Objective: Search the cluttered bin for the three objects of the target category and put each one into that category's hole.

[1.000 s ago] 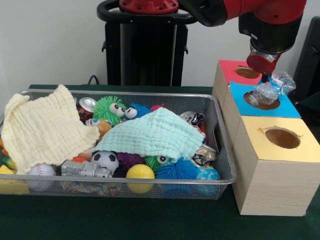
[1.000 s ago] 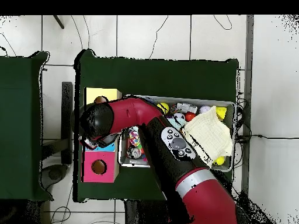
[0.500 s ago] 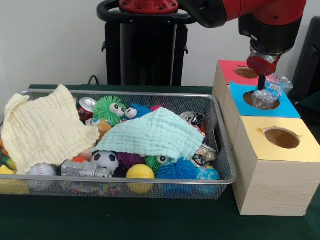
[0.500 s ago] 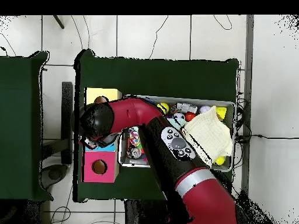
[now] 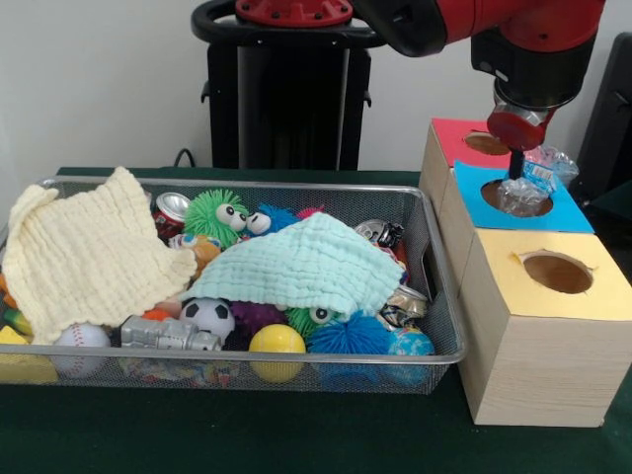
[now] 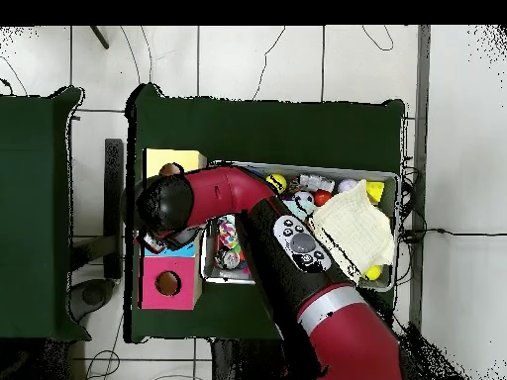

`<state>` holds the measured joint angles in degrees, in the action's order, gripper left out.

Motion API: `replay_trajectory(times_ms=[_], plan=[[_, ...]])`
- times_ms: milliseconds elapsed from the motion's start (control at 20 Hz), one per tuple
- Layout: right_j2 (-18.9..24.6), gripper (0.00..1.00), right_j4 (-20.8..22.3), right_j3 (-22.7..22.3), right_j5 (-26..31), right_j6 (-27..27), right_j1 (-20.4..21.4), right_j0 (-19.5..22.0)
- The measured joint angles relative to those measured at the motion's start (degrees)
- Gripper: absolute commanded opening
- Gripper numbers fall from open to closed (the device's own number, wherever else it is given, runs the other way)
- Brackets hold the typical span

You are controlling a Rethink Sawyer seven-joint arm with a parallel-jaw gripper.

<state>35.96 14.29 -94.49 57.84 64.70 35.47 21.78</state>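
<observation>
A crumpled clear plastic bottle (image 5: 533,183) sits partly in the round hole of the blue-topped box (image 5: 571,213), its upper part sticking out and leaning right. My gripper (image 5: 515,164) hangs straight above that hole and touches the bottle's top. It is letting go of the bottle. In the overhead view the arm (image 6: 198,203) covers the blue box and the gripper. The wire bin (image 5: 436,259) holds balls, fuzzy toys, crushed cans and two cloths.
A red-topped box (image 5: 449,138) stands behind the blue one and a yellow-topped box (image 5: 538,336) in front, all close against the bin's right side. A cream cloth (image 5: 89,252) and a mint cloth (image 5: 306,262) cover much of the bin's contents.
The bottle has come down from hanging just above the blue box into its hole. Over the last half second nothing has visibly moved.
</observation>
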Motion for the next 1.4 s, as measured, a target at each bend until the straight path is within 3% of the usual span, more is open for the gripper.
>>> replay_trajectory(times_ms=[400, 1050, 1400], plan=[[-0.4, 1.0, 2.0, 0.0, -1.2, 0.0, 0.7, -0.5], [-2.4, 1.0, 6.9, -0.1, -9.9, 0.0, 4.9, -4.3], [-4.1, 1.0, 7.1, 0.1, -10.5, 0.0, 5.2, -5.8]])
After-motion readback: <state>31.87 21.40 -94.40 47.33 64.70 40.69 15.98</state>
